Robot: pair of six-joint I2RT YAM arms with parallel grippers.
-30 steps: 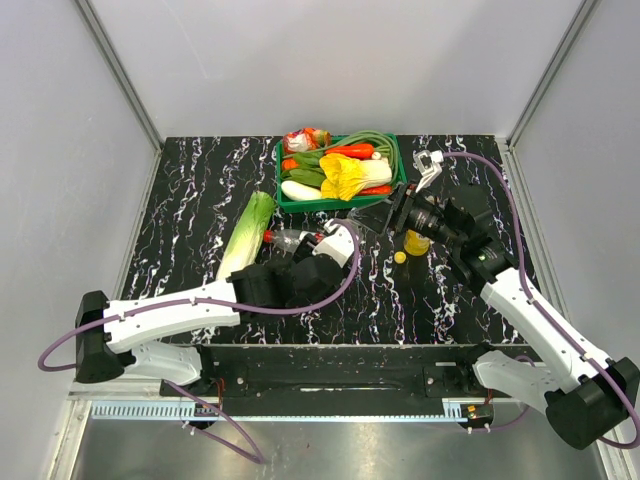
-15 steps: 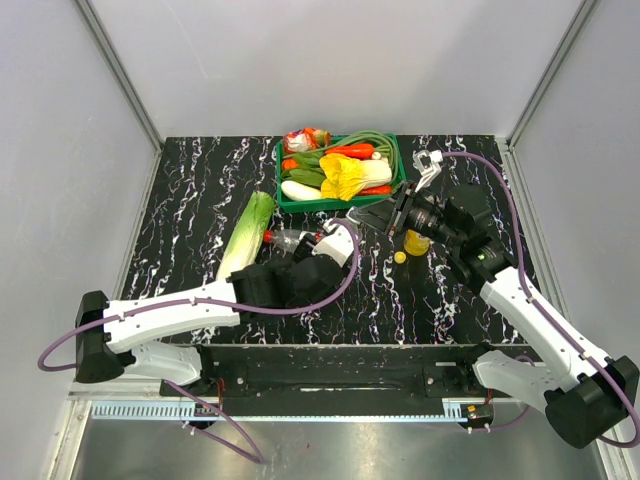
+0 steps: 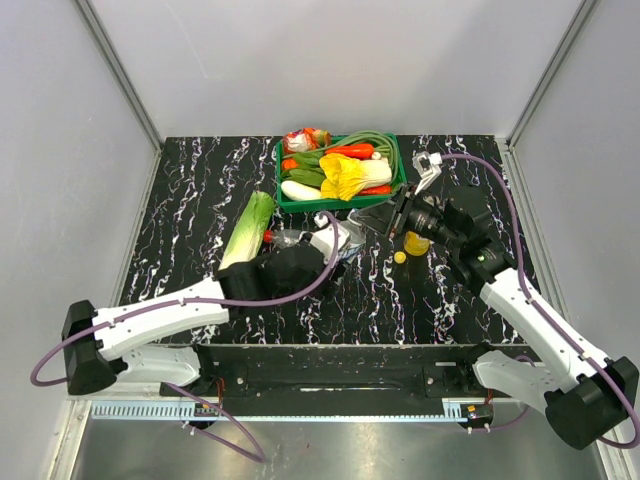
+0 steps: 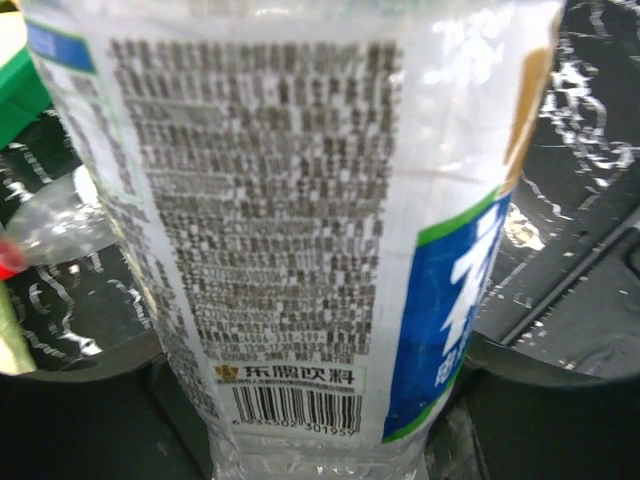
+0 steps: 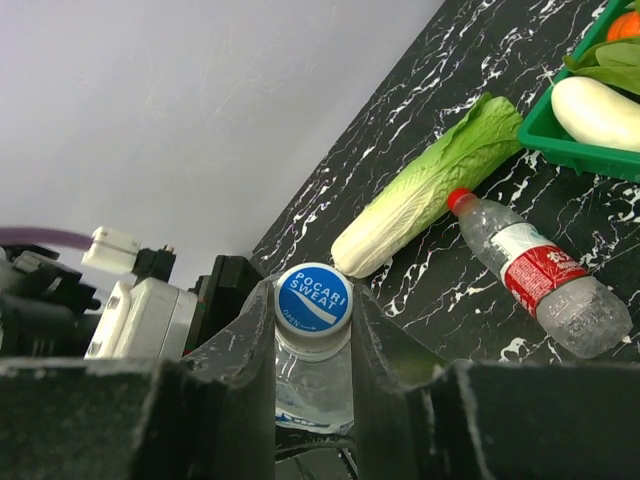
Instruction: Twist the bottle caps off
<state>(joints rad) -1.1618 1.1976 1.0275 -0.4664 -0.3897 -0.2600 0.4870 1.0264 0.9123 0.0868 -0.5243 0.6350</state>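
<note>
Two arms share one clear bottle (image 4: 300, 220) over the middle of the table (image 3: 190, 200), and the split suits a twist-off. The left pincer (image 4: 320, 405) is clamped round the labelled body, which fills its wrist view, so the bottle cannot spin. The right pincer (image 5: 311, 300) comes at the neck from the other side. Its two fingers sit tight against either side of the white cap (image 5: 314, 292), the one with blue print on top, so I take it as clenched on that cap. The cap sits on the neck and shows no sign of loosening, so the turn itself looks yet to come. The red cap (image 5: 458, 199) is on a second bottle (image 5: 545, 285), which lies flat on the table just beside the cabbage (image 5: 430, 195) and near the green basket (image 5: 565, 152) of vegetables. The yellow cap (image 3: 400, 257) looks to be off already, a small dot on the table just beside a yellowish bottle (image 3: 415, 243) half hidden under the right arm. Compared with a second ago, the left arm has re-posed: its shoulder has swung outward and its wrist has turned, presenting the bottle nearer the other arm. The right pincer has closed on the bottle's top.
</note>
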